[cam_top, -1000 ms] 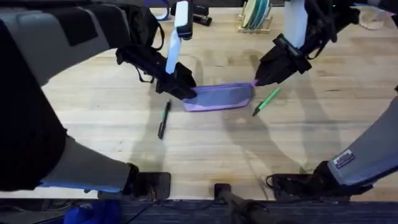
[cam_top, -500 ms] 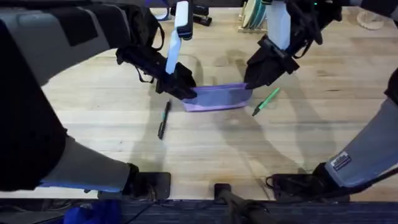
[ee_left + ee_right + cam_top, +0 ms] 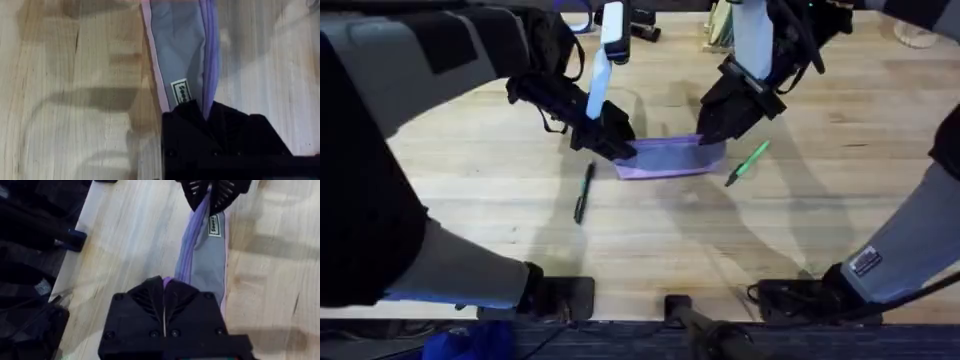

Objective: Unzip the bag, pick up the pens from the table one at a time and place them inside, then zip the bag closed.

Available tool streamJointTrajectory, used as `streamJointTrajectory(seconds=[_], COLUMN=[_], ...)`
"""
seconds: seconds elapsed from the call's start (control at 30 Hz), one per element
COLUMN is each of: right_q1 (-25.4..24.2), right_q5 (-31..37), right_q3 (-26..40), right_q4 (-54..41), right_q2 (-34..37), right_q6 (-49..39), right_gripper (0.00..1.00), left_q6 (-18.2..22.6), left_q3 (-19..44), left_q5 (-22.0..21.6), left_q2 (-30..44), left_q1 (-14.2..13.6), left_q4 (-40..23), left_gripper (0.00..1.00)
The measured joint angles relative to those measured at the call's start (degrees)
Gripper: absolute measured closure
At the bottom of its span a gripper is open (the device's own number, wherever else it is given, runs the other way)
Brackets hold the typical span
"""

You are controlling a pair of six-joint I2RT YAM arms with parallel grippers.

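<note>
The table [image 3: 470,190] is partly hidden by the large dark arm at the left. The bag [image 3: 665,157] lies mid-table, only its left end covered by a gripper. The left gripper [image 3: 617,145] is clamped on its left end, the right gripper [image 3: 710,135] closed near its right end at the zipper. The black pen [image 3: 583,192] lies near-left of the bag, the green pen [image 3: 748,162] just right.

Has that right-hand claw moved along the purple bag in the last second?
Yes. The right gripper has slid left along the bag, away from the green pen.
</note>
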Motion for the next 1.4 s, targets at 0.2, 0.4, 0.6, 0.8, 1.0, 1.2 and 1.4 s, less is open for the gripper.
streamJointTrajectory(seconds=[0.2,0.4,0.6,0.8,1.0,1.2,1.4], right_q1=[1.75,4.0,6.62,8.7,10.5,12.51,14.55], right_q5=[-0.52,-0.65,-0.62,-0.23,0.27,0.45,0.62], right_q3=[0.0,0.0,0.22,1.64,3.79,4.17,4.17], right_q4=[0.19,1.28,2.65,2.91,4.59,7.24,9.64], right_q2=[-0.01,-0.01,0.01,-0.01,0.01,0.0,0.01], right_q6=[0.0,0.0,0.24,0.76,2.42,4.91,6.71], right_gripper=[0.972,0.972,0.972,0.972,0.973,0.973,0.973], left_q6=[0.0,0.0,0.0,0.0,0.0,0.0,0.0], left_q3=[0.0,0.0,0.0,0.0,0.0,0.0,0.0], left_q5=[-0.04,-0.11,-0.29,-0.52,-0.57,-0.54,-0.56], left_q2=[0.0,0.0,0.0,0.0,0.0,0.0,0.0], left_q1=[0.0,0.0,0.0,0.0,0.0,0.04,0.04], left_q4=[-0.09,-0.15,-0.31,-0.48,-0.42,-0.39,-0.46], left_gripper=[0.959,0.959,0.959,0.959,0.959,0.959,0.959])
